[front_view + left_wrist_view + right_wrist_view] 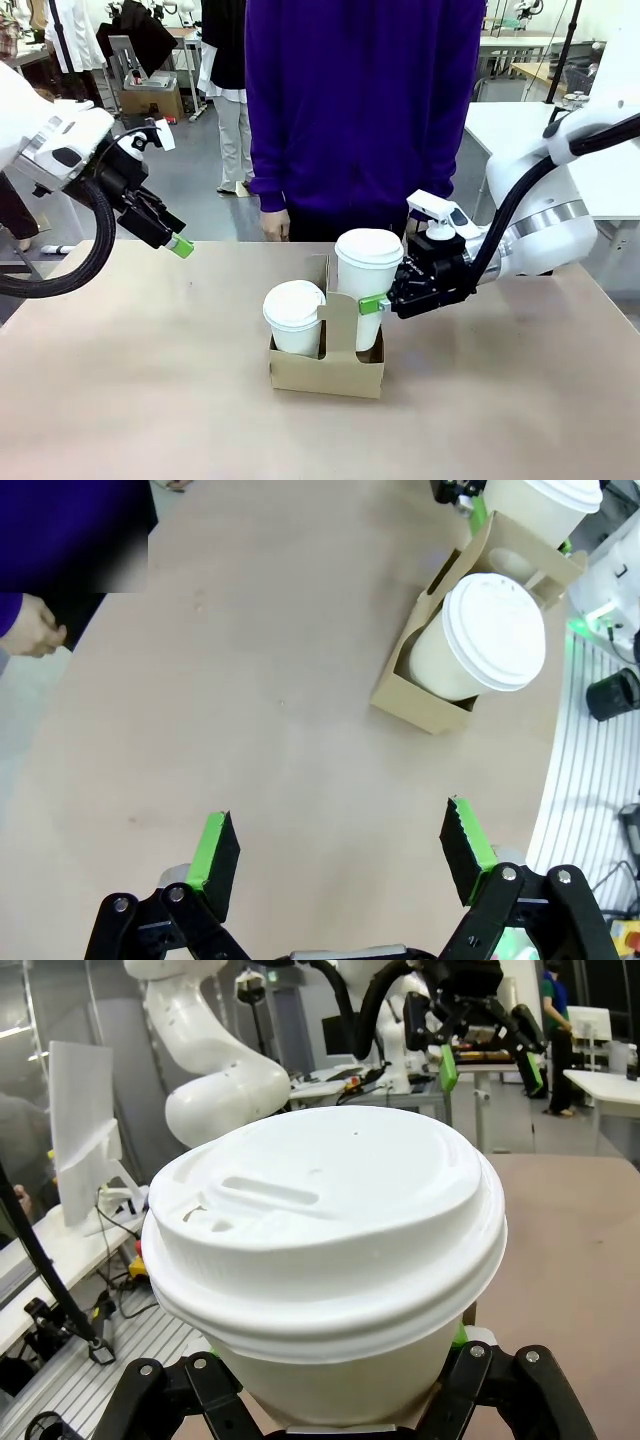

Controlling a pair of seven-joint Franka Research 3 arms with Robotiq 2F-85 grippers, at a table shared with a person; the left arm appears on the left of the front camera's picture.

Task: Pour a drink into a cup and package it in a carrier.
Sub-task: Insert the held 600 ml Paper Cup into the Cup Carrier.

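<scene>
tall white lidded cup (368,282) in right pincer (385,302) clasp above brown carrier (328,371); left pincer (340,855) agape, empty

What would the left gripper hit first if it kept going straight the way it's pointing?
Probably bare table. The open left gripper points at empty tabletop, with the carrier and its cup off to one side.

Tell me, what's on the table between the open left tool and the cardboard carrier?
Nothing: bare tabletop runs from the left tool to the carrier, as the left wrist view shows.
</scene>
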